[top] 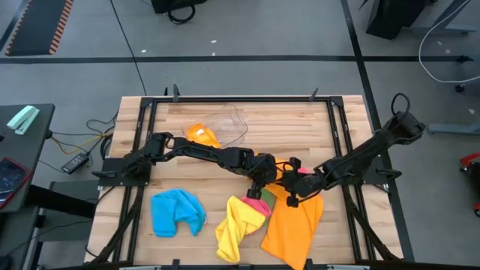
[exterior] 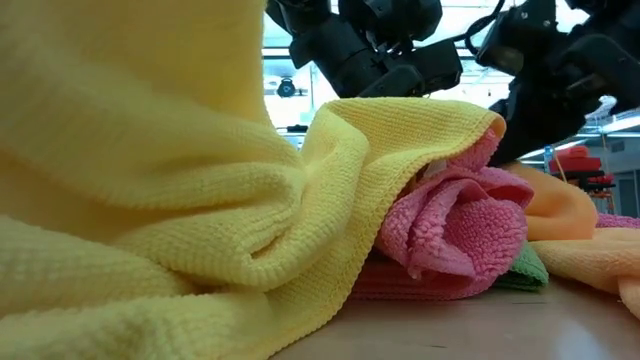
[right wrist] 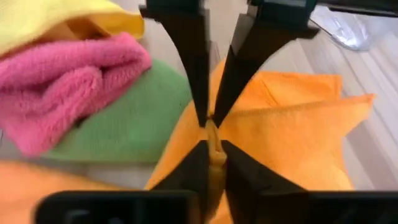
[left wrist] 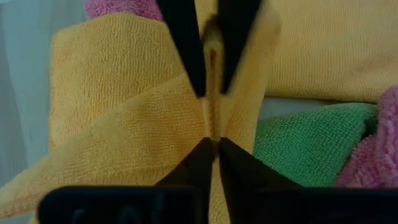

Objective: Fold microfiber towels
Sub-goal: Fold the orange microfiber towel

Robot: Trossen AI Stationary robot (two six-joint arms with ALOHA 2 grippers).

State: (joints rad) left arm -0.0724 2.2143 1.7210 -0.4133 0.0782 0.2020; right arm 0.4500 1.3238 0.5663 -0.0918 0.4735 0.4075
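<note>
Both end effectors meet over the orange microfiber towel point(top: 294, 221) near the middle of the desk: the left end effector point(left wrist: 211, 118) and the right end effector point(right wrist: 211, 134) each have their fingers pinched together on a ridge of its orange cloth, apparently to lift 1 edge for a fold. The yellow towel point(top: 236, 225), pink towel point(exterior: 455, 235) and green towel point(right wrist: 118, 124) lie heaped just beside it, with the blue towel point(top: 178, 211) apart to the left. The low view is largely blocked by yellow cloth, the grip points cannot be made out from above, and the clear plastic tub point(top: 225, 124) at the back is faint.
</note>
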